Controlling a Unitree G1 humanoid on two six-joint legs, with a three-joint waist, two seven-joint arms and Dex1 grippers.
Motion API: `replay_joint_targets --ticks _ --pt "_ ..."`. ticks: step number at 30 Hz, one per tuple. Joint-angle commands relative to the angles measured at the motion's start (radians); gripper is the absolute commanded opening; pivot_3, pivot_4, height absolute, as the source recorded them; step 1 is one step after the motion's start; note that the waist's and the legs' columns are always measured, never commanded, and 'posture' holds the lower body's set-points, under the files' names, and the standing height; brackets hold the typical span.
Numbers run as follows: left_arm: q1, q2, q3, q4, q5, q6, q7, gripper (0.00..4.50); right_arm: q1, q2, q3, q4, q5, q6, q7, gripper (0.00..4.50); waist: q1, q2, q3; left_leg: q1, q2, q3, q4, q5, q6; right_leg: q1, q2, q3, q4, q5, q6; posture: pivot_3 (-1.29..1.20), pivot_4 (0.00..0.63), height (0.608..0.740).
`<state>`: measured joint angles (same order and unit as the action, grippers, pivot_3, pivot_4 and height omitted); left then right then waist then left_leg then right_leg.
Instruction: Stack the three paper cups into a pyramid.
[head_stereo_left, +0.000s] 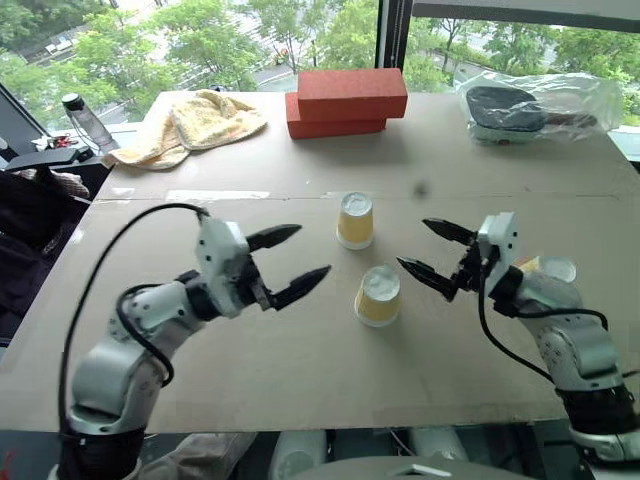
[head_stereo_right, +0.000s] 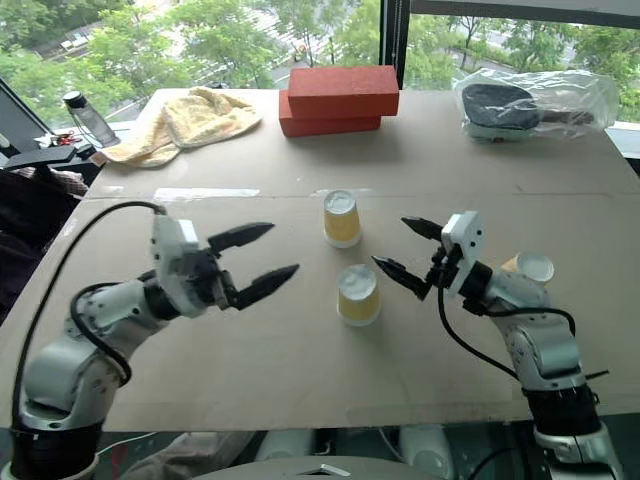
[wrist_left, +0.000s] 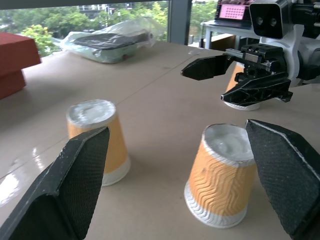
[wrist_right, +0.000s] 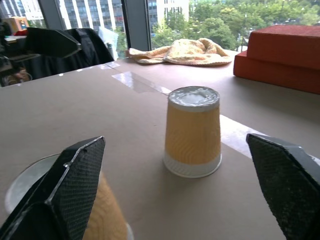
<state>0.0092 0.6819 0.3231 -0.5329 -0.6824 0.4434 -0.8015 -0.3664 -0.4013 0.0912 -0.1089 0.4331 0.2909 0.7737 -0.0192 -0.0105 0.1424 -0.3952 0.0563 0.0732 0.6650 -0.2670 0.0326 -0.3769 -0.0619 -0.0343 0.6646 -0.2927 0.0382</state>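
Three paper cups stand upside down on the brown surface (head_stereo_left: 300, 360), none stacked. The far cup (head_stereo_left: 355, 220) sits near the middle of the surface. The near cup (head_stereo_left: 378, 296) stands just beside it, toward the front edge, with a gap between them. The third cup (head_stereo_left: 552, 268) stands toward the right edge, partly hidden behind the right arm. The left pincer (head_stereo_left: 290, 262) hovers left of the two middle cups, its fingers spread wide and holding nothing. The right pincer (head_stereo_left: 432, 252) hovers just right of the near cup, also spread wide and empty. Along the far edge lie a yellow towel (head_stereo_left: 195, 122), two stacked red bricks (head_stereo_left: 345, 102) and a paddle in a plastic bag (head_stereo_left: 535, 108).
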Motion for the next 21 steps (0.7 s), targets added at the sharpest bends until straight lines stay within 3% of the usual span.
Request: replay_joint_targets --ticks 1,8,21 --pt "0.039 0.034 0.101 -0.025 -0.047 0.026 0.006 4.45 -0.161 0.062 0.049 0.164 -0.074 -0.021 -0.01 4.5 0.002 0.0 0.0 0.0 0.0 0.0 0.0 0.0 0.0 0.0 0.0 0.0 0.0 0.0 0.0 0.0 0.15 0.73" --pt "0.093 0.053 0.208 -0.049 -0.073 0.057 0.048 4.45 -0.378 0.166 0.065 0.433 -0.13 -0.083 0.041 4.5 0.01 -0.002 0.002 -0.004 -0.001 -0.001 -0.003 0.002 -0.004 -0.002 -0.002 0.001 -0.003 0.0 0.0 0.0 0.15 0.73" --pt "0.153 0.086 0.208 -0.119 -0.219 0.148 0.017 4.45 -0.447 0.224 0.065 0.607 -0.21 -0.189 0.077 4.5 0.0 -0.002 0.002 -0.003 0.0 0.0 -0.005 0.003 -0.005 -0.002 -0.006 0.002 -0.002 0.0 0.0 0.0 0.15 0.73"
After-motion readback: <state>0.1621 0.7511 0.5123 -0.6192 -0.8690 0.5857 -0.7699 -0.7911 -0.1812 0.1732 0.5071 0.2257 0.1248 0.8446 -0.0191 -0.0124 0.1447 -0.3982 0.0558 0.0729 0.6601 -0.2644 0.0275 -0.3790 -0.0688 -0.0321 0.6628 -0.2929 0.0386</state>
